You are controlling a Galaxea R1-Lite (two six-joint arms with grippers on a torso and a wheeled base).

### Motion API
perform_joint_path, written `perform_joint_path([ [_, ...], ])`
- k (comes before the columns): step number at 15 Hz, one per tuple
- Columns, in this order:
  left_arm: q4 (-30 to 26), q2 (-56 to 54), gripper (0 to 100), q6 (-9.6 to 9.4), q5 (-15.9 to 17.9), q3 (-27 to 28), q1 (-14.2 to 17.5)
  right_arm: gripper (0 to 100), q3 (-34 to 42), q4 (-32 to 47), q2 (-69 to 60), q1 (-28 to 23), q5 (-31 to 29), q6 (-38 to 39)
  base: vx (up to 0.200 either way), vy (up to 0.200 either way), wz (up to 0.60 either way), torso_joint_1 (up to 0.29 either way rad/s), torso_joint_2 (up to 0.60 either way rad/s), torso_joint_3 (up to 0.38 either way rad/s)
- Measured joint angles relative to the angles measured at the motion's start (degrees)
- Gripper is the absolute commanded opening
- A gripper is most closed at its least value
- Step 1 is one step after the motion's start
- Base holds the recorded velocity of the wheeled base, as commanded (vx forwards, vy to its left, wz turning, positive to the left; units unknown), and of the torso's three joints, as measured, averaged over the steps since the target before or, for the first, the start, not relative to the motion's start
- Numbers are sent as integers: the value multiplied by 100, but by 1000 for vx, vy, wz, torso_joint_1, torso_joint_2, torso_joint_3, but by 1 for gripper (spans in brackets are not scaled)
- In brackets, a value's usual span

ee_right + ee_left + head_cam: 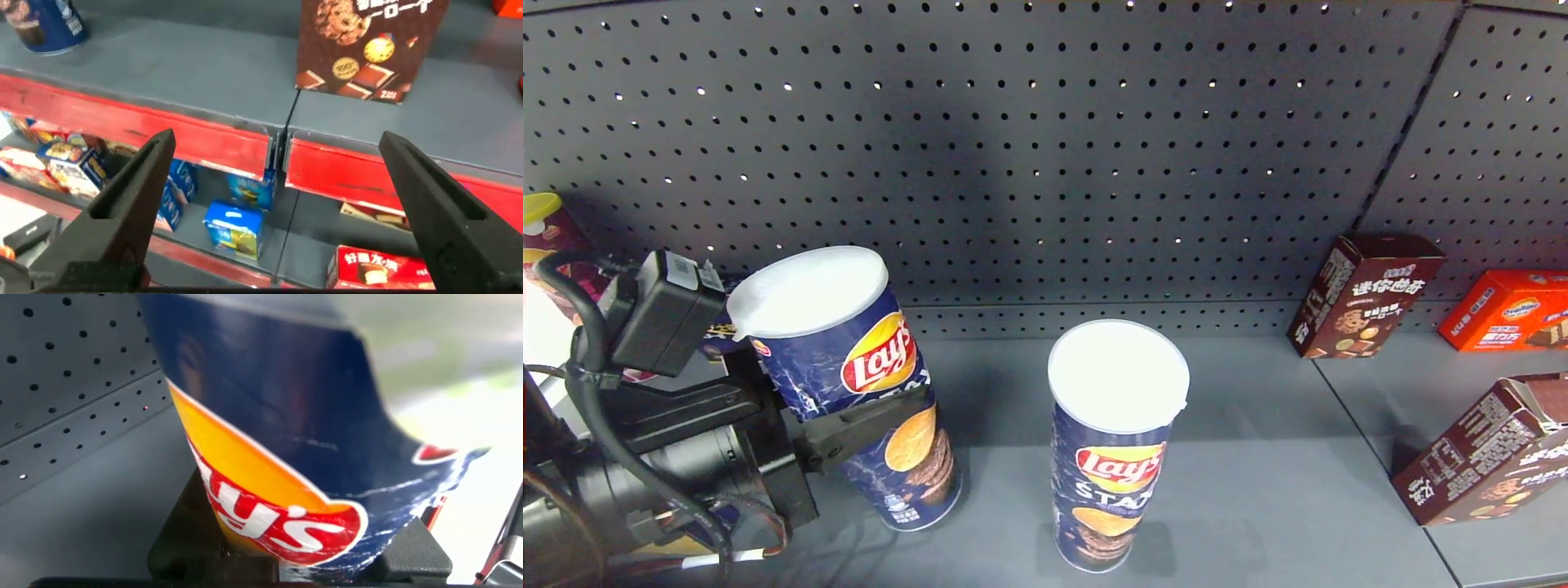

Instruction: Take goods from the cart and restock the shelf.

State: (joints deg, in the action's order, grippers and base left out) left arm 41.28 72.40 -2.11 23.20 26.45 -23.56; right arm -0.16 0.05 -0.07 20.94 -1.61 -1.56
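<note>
The grey shelf (1258, 457) is carrying the goods. At its 9 o'clock side the left gripper (894, 408) is clamping a blue chip can (874, 359), which is leaning with its white lid tipped toward 11 o'clock. A second can (1115, 441) is standing upright at 3 o'clock of it, apart. A brown box (1364, 298) is standing toward 2 o'clock. The right gripper (278, 140) is hanging spread wide before the shelf's red edge strip (204, 135).

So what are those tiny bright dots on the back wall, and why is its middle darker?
Head view: the dots are light shining through holes in the pegboard; the dark patch is a broad shadow on it, cause unclear. The free-standing can throws a faint shadow on the shelf. Left wrist view: bright glare washes out the area beyond the gripped can.
</note>
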Motion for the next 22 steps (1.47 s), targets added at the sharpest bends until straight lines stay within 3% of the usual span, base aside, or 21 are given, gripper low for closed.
perform_joint_path([
  [13,-6,1,0,22,110,77,9,100,6,5,0,5,-33,105,0,0,0,0,0,0],
  [15,-15,6,0,20,268,124,4,100,6,5,0,5,-33,105,0,0,0,0,0,0],
  [22,5,631,0,-7,611,1036,-39,100,6,5,0,5,-30,105,0,0,0,0,0,0],
])
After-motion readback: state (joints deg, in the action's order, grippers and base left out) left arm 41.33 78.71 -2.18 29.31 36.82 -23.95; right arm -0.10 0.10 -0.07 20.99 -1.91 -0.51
